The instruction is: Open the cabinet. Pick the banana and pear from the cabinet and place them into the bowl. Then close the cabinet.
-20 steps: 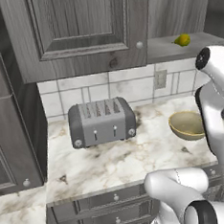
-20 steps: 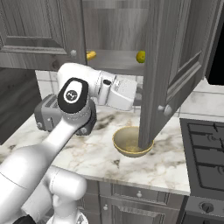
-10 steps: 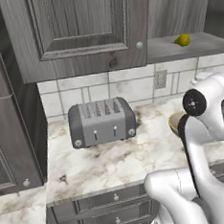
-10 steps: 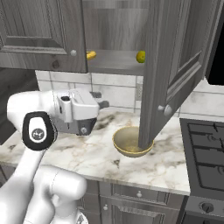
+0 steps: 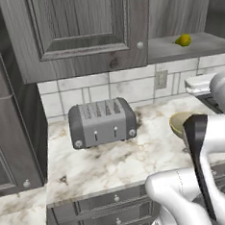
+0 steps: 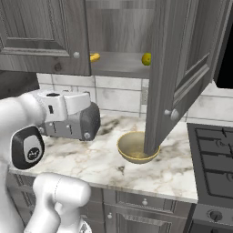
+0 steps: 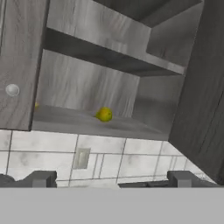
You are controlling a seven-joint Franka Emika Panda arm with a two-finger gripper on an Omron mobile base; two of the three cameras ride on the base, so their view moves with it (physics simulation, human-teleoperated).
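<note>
The gripper [image 7: 111, 179] stands wide open with nothing between its fingertips, pointed up at the cabinet [image 6: 182, 68]. The cabinet's right door is swung open. On its inner shelf the pear [image 6: 146, 59] sits near that door, the banana [image 6: 94, 57] beside the closed door. Below the cabinet, the bowl [image 6: 134, 146] rests empty on the bench [image 6: 91, 159].

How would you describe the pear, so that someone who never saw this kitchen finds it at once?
Look at the open wall cabinet above the counter. On its lower shelf lie two yellow fruits; the pear is the round, lumpy, greenish one beside the open door, while the banana is long and lies farther left.
</note>
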